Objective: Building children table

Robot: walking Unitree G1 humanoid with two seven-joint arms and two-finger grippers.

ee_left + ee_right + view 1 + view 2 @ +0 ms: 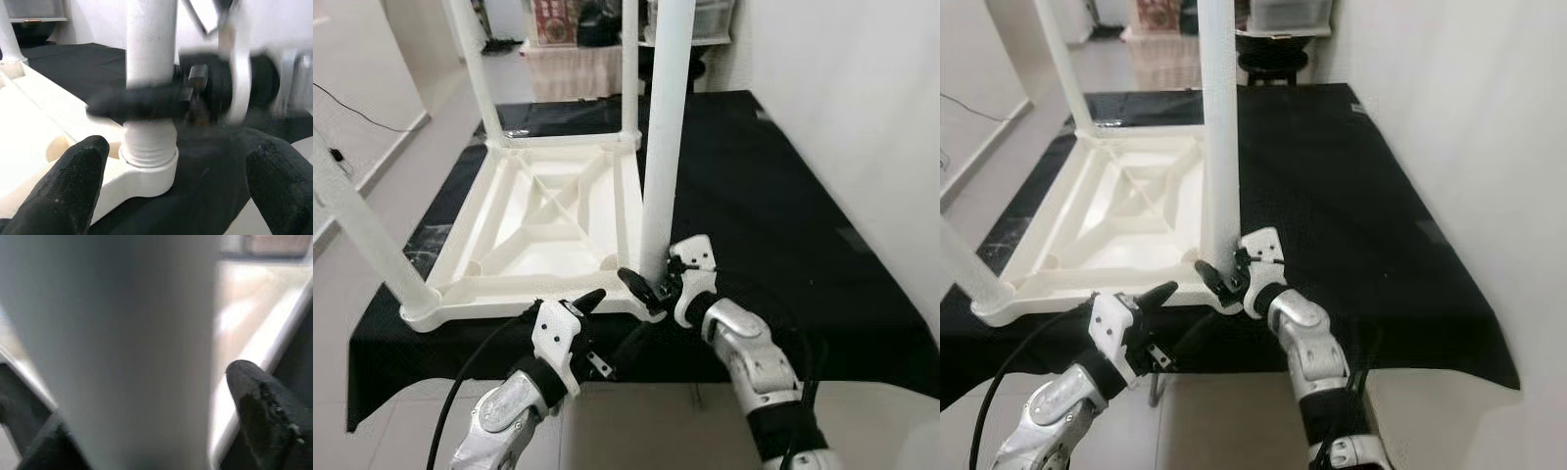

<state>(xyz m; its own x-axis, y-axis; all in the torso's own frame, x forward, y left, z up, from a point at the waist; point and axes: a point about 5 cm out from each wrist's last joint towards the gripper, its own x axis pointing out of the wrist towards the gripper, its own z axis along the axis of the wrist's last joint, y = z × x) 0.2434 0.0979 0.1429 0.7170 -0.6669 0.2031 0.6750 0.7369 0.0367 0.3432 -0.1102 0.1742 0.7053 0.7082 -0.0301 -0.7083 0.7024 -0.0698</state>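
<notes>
A white children's table top (548,211) lies upside down on a black cloth (754,196). White legs stand up from its corners. My right gripper (654,284) is open around the base of the near right leg (664,137), just above its threaded socket (149,152). In the right wrist view the leg (127,342) sits between the two black fingers (264,406). My left gripper (585,311) hovers open at the table top's front edge, just left of that leg, with nothing between its fingers (68,186).
The near left leg (362,230) leans outward over the cloth's corner. Two far legs (475,69) stand at the back. A white wall (862,98) runs along the right. Shelves and a stool stand beyond the cloth, with pale floor (401,117) to the left.
</notes>
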